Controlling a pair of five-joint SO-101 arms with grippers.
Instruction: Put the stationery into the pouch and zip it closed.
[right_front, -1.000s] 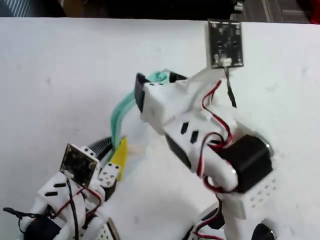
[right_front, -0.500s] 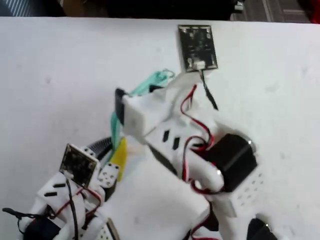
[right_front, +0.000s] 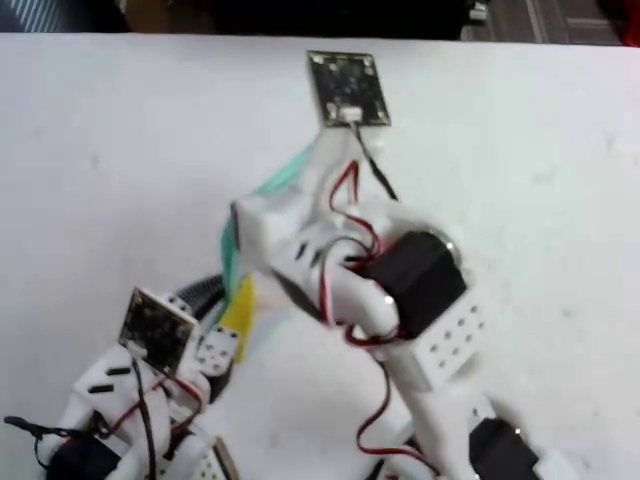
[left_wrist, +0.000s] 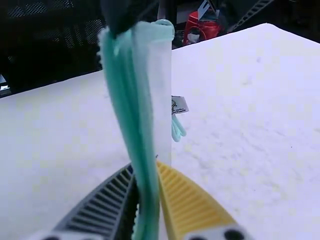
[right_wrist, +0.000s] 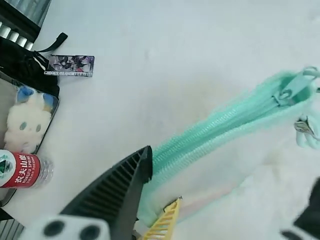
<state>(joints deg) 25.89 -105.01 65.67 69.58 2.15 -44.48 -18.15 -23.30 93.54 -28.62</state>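
Two arms are seen from above over the white table (right_front: 120, 130); the teal pouch (right_front: 283, 172) is seen between them, one end clamped by the left gripper (right_front: 232, 292), the other hidden under the right arm (right_front: 400, 290). From the left wrist, the pouch is seen on edge, pinched between grey and yellow fingers (left_wrist: 185, 200); the right gripper (left_wrist: 120, 15) is seen at its far end, and whether it grips cannot be told. From the right wrist, the zip pull (right_wrist: 287, 92) is seen at that far end.

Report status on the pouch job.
Left gripper shut on translucent pouch with mint-green zip. Right arm above it. Zip pull at opposite end.
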